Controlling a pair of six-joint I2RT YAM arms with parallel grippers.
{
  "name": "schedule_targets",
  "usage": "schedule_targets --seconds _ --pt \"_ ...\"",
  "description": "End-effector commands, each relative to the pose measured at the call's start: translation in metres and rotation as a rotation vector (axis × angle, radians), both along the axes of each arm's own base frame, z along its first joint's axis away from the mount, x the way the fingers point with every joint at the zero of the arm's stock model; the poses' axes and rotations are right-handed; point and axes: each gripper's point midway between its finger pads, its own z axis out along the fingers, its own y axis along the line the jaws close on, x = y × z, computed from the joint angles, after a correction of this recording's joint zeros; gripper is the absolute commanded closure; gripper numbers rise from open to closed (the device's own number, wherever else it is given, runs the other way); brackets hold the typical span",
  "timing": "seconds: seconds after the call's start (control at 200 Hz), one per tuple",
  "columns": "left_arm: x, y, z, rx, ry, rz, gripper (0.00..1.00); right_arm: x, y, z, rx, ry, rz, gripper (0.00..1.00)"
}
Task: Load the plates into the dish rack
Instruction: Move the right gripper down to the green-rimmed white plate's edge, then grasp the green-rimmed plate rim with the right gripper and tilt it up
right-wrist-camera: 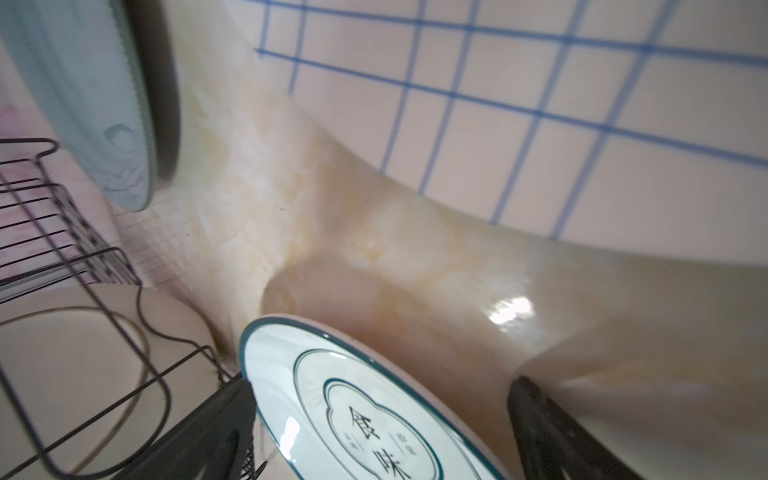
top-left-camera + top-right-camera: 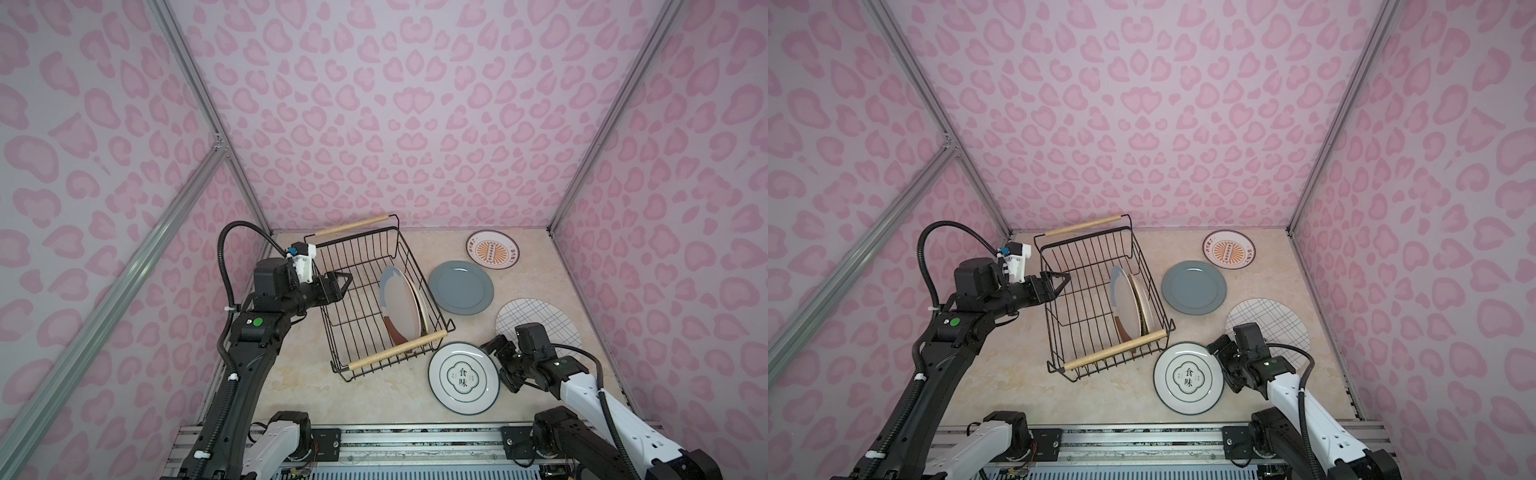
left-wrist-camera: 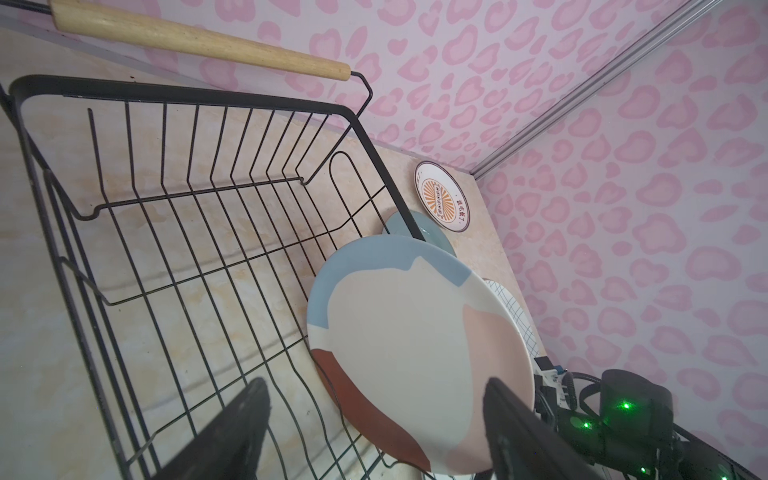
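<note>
Right gripper point(image 1: 380, 380), jaws wide, sits at the rim of the character plate point(image 2: 463, 378), flat on the table point(image 2: 374, 399). Left gripper point(image 3: 374, 382), jaws apart and empty, hangs over the rack point(image 2: 397, 350). Inside it, a patchwork plate point(image 2: 399, 303) stands on edge. Grey plate point(image 2: 460, 287), sunburst plate point(image 2: 492, 250) and grid plate point(image 2: 536, 316) lie outside.

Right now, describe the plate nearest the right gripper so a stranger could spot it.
Find the black wire rack. Just off its near wooden handle, a white plate lies flat by the right gripper. Only it bears two black characters inside a green clover-shaped outline.
</note>
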Motion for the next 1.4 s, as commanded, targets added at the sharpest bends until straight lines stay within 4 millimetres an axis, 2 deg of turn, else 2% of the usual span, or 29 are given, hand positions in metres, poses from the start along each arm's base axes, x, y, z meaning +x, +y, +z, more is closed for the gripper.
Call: schedule_targets --seconds 0.0,0.17,0.355,0.56,0.665,0.905,0.97,1.05,1.24,1.395 --pt "0.001 0.001 0.003 0.013 -0.029 0.001 0.17 -0.008 -0.001 -0.012 -0.003 -0.014 0.03 0.08" --pt "0.003 0.002 0.0 0.016 -0.019 0.007 0.17 -0.023 -0.006 -0.014 -0.048 -0.034 0.122 0.07" --pt "0.003 0.0 -0.002 0.008 -0.012 -0.002 0.17 -0.048 -0.009 -0.025 -0.073 0.043 0.183 0.07" --pt "0.002 0.0 -0.004 0.012 -0.009 0.0 0.17 -0.06 -0.005 -0.015 -0.056 0.008 0.256 0.1" --pt "0.002 0.0 -0.002 0.011 -0.016 -0.002 0.17 -0.071 -0.004 -0.021 -0.043 0.032 0.275 0.14" --pt "0.002 0.0 -0.003 0.008 -0.014 -0.005 0.17 -0.072 0.004 -0.02 -0.016 0.02 0.33 0.22" --pt "0.002 0.0 -0.002 0.008 -0.016 -0.004 0.17 -0.074 0.005 -0.021 -0.021 0.027 0.349 0.26" --pt "0.002 0.0 -0.001 0.008 -0.019 -0.002 0.17 -0.078 0.003 -0.025 -0.041 0.043 0.368 0.36" --pt "0.001 0.0 0.001 0.007 -0.024 -0.003 0.17 -0.075 0.0 -0.028 -0.101 0.055 0.415 0.42" --pt "0.001 -0.001 0.002 0.005 -0.026 -0.006 0.17 -0.07 -0.002 -0.029 -0.144 0.057 0.434 0.54"
